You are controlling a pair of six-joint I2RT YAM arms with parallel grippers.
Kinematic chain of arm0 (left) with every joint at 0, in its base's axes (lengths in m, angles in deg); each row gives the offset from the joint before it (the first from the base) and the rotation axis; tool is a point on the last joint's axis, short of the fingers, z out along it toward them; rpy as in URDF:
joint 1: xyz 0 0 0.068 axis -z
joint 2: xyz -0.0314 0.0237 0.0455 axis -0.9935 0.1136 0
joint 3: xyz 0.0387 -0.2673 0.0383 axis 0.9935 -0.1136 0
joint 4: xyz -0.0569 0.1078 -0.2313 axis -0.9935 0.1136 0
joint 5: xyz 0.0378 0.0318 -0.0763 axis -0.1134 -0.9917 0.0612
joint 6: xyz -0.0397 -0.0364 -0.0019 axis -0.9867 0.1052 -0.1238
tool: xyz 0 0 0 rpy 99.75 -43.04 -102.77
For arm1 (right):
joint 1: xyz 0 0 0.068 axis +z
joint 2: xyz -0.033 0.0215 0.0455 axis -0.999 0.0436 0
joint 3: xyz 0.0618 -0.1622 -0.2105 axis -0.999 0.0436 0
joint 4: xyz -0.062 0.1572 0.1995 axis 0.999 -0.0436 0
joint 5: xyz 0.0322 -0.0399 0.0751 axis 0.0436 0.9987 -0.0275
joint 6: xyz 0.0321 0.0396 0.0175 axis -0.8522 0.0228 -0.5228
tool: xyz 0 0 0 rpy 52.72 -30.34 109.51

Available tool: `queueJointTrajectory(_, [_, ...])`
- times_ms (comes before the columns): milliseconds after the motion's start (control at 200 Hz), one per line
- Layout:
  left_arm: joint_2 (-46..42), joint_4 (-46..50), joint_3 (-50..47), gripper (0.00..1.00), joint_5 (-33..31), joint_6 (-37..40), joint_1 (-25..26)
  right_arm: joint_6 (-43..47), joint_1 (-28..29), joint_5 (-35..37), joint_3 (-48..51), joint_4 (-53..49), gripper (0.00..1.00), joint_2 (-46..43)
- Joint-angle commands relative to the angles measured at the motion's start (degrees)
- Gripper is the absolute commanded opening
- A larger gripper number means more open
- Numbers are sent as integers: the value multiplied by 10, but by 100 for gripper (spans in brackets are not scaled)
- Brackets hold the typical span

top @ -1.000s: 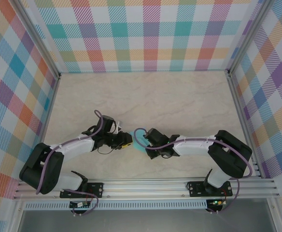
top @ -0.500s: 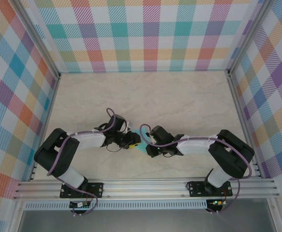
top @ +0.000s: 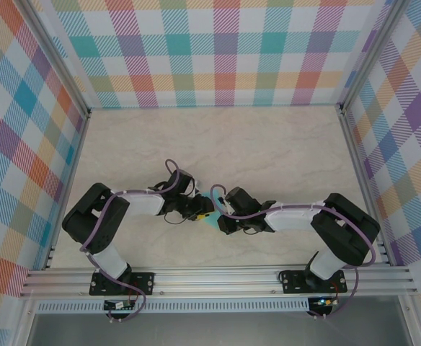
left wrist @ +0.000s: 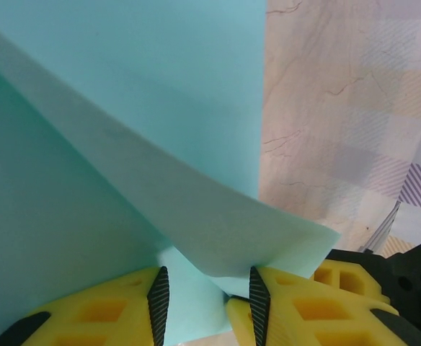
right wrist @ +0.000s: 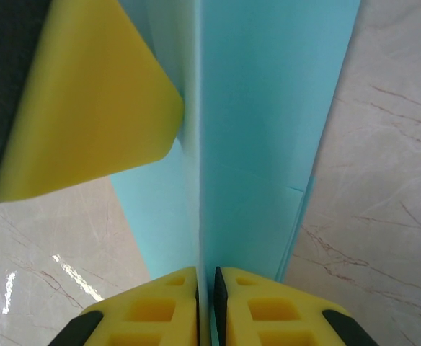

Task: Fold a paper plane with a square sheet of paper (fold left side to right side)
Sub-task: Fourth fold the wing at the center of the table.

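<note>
While the right tool (right wrist: 205, 280) stays clamped on the paper (right wrist: 268, 108), the left tool (left wrist: 207, 288), jaws apart, has shifted rightward.

I see the light-turquoise square sheet of paper (top: 210, 219) lying on the pale stone-patterned table (top: 254, 144), just 6 o'clock of its middle. The left fingers (left wrist: 127, 299) sit at the sheet's 9 o'clock, the right fingers (right wrist: 178, 292) at its 3 o'clock, with a raised fold standing between that pair.
</note>
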Motion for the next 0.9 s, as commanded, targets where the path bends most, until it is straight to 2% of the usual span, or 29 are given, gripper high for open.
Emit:
queueJointTrajectory(0, [12, 2, 18, 37, -7, 10, 6, -6, -2, -16, 24, -37, 16, 25])
queueJointTrajectory(190, [25, 14, 17, 38, -15, 19, 8, -10, -11, -34, 25, -29, 19, 4])
queueJointTrajectory(580, [28, 22, 13, 38, -24, 24, 9, -22, -63, -124, 35, 5, 31, -54])
queueJointTrajectory(895, [24, 25, 13, 37, -25, 27, 9, -15, -83, -151, 32, -3, 33, -58])
